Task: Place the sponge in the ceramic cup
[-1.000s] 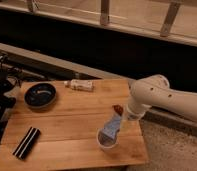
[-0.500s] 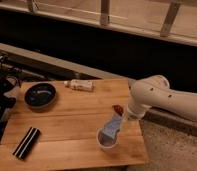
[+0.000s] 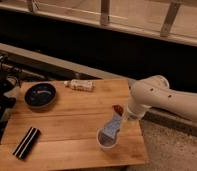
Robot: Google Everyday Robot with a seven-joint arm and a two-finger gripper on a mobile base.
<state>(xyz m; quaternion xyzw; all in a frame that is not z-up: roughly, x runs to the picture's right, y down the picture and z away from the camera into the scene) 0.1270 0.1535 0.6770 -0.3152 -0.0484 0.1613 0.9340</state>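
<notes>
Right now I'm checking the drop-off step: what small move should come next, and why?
Probably let go: the blue sponge, its top at the gripper, already stands tilted with its lower end inside the pale ceramic cup.

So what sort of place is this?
Probably a lab or office test corner, not a home: one wooden table below metal railings, speckled floor, and the claw just above a cup near the table's front edge.

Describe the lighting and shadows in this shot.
Camera view: dim, warm light; the wooden table is brightest, the wall behind nearly black. Camera view: the gripper, above the ceramic cup with the blue sponge, is well lit; the dark bowl stands on the lit table.
</notes>
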